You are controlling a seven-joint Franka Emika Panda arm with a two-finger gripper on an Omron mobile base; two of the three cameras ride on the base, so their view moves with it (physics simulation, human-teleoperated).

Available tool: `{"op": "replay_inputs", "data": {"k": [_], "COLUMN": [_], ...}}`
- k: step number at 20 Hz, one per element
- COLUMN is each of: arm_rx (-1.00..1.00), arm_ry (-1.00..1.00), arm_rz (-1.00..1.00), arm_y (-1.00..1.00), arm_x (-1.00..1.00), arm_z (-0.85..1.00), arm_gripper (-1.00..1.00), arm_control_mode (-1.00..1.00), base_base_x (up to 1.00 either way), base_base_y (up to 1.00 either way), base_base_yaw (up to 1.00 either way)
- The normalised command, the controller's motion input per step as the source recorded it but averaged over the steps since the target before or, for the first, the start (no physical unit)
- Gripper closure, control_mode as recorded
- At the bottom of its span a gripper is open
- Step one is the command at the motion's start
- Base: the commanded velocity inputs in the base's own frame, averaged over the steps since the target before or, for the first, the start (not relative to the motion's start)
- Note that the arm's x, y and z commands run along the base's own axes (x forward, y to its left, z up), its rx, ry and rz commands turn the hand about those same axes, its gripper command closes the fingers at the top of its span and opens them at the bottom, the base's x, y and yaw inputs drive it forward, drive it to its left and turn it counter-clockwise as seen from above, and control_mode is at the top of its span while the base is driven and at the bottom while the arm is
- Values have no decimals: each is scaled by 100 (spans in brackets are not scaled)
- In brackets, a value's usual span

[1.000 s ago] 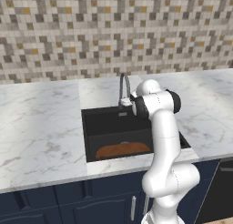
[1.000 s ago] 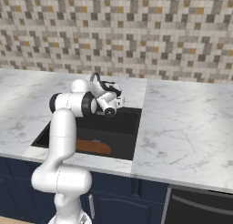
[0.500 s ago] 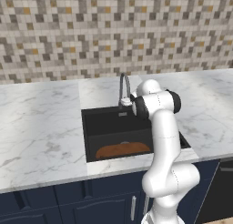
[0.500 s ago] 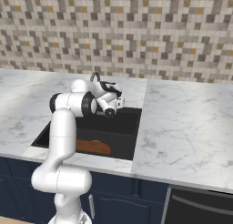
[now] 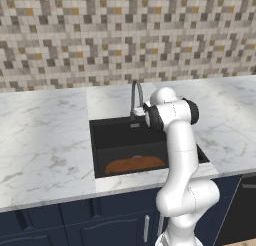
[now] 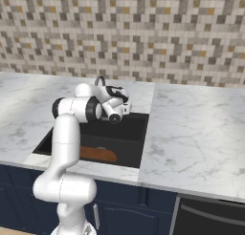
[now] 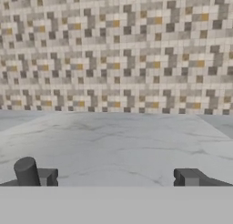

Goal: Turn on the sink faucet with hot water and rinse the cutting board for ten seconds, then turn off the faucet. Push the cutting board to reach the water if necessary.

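No blue stream runs from the slim dark-grey gooseneck faucet (image 5: 136, 93), which suggests the tap is not yet on and the opening step of the task is the one in hand. Two dark fingers (image 7: 28, 172) of the white arm's gripper (image 6: 125, 105) stand well apart at the bottom of the hand view, open and holding nothing, pointed across the white marble surface (image 7: 118, 141) toward the mosaic tile wall (image 7: 116, 50). From the base views the fingers hover at the back rim of the deep matte-black rectangular sink (image 5: 120, 140), just beside the foot of the spout; whether they touch it cannot be told. Well below and behind the fingers, toward the robot, the flat orange-brown wooden cutting board (image 5: 135, 165) lies on the basin floor against the front wall. A small dark upright stub (image 7: 25, 171) shows by one finger in the hand view; what it is cannot be told. Judged from this, the next move calls for finding the faucet's handle and swinging it to the hot side, then checking whether the board sits under the spout or must be pushed back.
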Motion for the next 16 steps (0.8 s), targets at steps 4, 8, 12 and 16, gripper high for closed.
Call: {"op": "replay_inputs", "data": {"k": [4, 8, 12, 16], "arm_rx": [0, 0, 0, 0], "arm_ry": [0, 0, 0, 0], "arm_rz": [0, 2, 4, 6], "arm_y": [-85, -89, -88, -80], "arm_x": [-37, -44, -64, -64], "arm_z": [-1, -7, -11, -11], "arm_gripper": [-100, -100, -100, -100], "arm_control_mode": [-100, -100, -100, -100], "base_base_x": [0, 0, 0, 0], "base_base_y": [0, 0, 0, 0], "base_base_yaw": [0, 0, 0, 0]}}
